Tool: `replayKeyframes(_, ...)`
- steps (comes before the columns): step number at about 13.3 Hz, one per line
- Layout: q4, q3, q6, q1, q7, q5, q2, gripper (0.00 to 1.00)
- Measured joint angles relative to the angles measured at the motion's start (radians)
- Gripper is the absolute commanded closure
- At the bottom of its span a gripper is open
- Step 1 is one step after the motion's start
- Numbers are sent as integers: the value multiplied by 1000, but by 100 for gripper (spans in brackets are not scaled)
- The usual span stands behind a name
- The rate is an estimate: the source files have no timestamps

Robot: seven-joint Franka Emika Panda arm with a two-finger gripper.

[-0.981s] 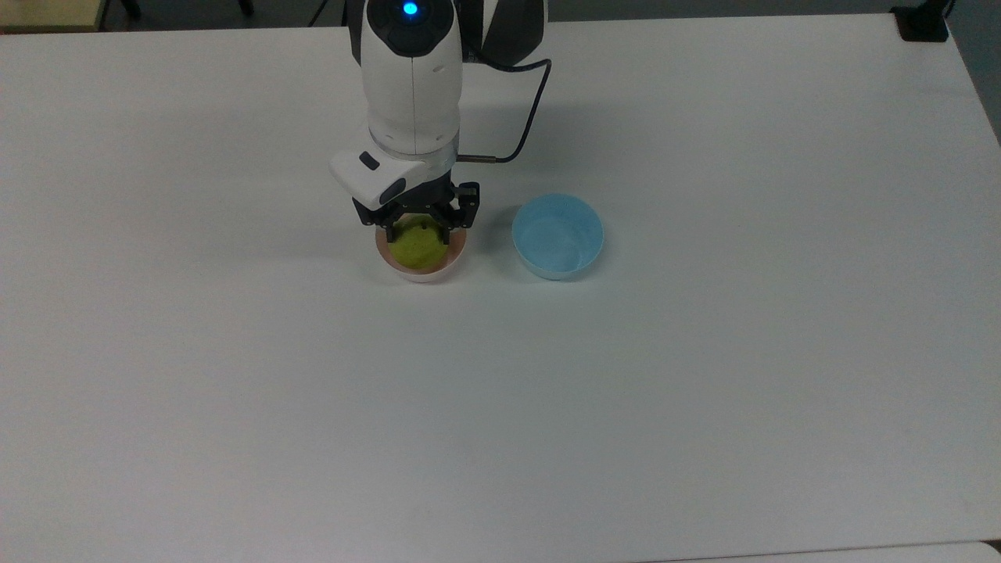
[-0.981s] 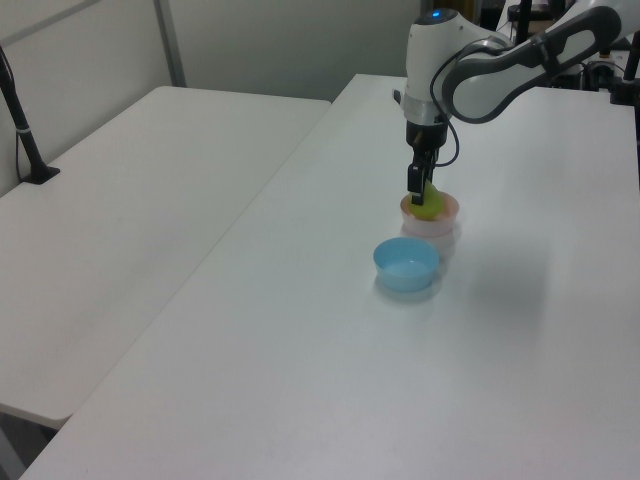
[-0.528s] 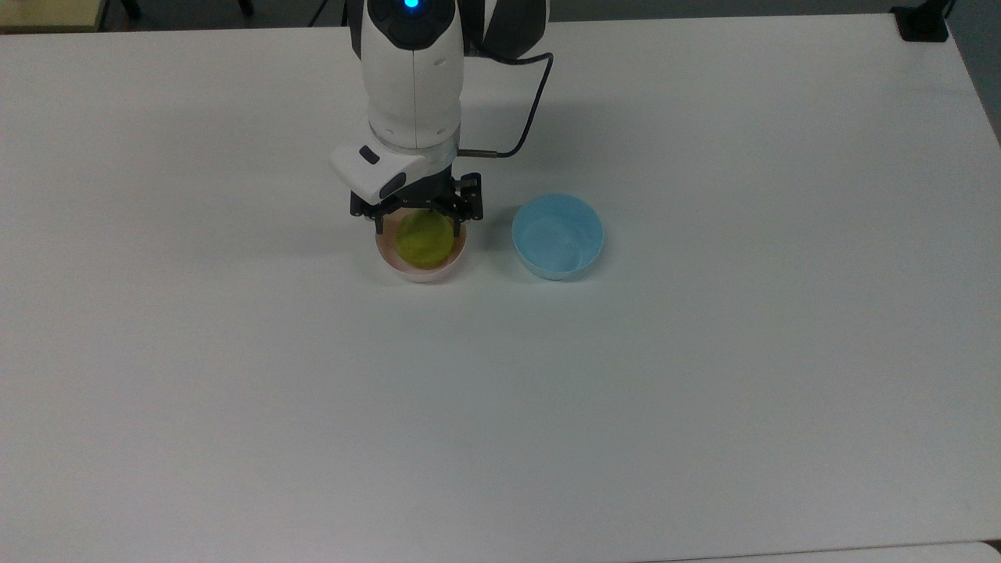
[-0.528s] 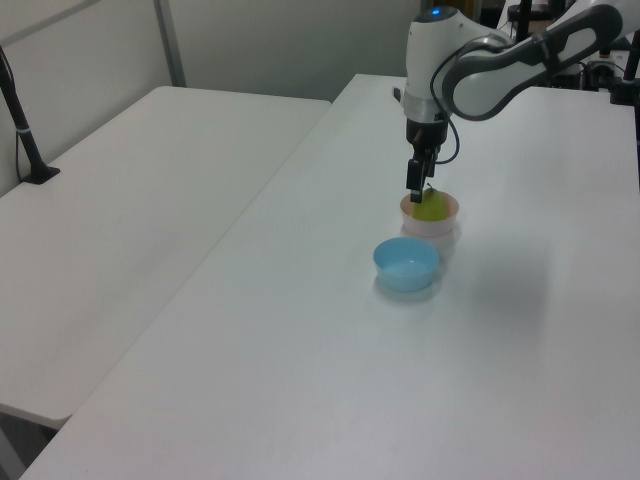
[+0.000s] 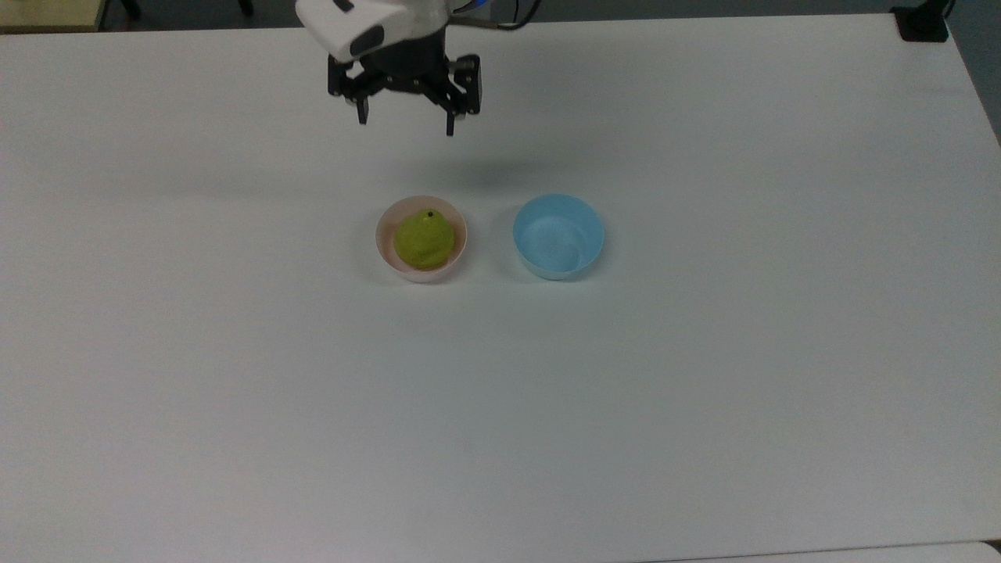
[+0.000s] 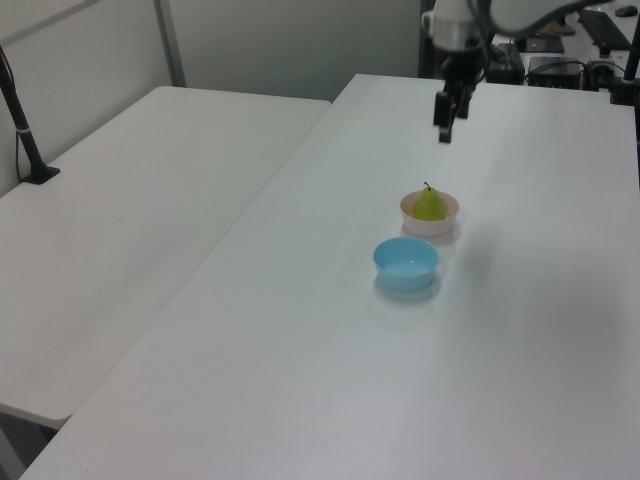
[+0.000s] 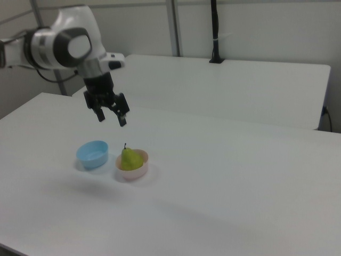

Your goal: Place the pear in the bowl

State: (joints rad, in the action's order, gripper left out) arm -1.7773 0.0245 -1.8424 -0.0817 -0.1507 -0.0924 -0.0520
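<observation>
Pear (image 5: 424, 239): I see it upright inside pink bowl (image 5: 385, 252), mid-desk (image 5: 704, 391); blue bowl (image 5: 557, 237) just beside. Gripper (image 5: 407, 123): fingers apart, empty, raised toward far edge

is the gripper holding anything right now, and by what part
Nothing is held. The gripper hangs open above the table, and the pear sits free in the pink bowl.

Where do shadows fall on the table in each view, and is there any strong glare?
Top view: a soft grey shadow on the table above the blue bowl, below the open gripper. Left view: faint shadows beside the pink bowl with the pear. Right view: faint shading under both bowls. Lighting is diffuse; no strong glare.
</observation>
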Motion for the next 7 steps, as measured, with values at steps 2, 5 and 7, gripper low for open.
replayKeyframes(2, 20, 6, 75, 3, 0, 0, 42, 0)
replayKeyframes(5, 87, 14, 173, 9, 0, 0, 59, 0)
replayKeyframes(7, 97, 14, 188, 12, 0, 0, 59, 0)
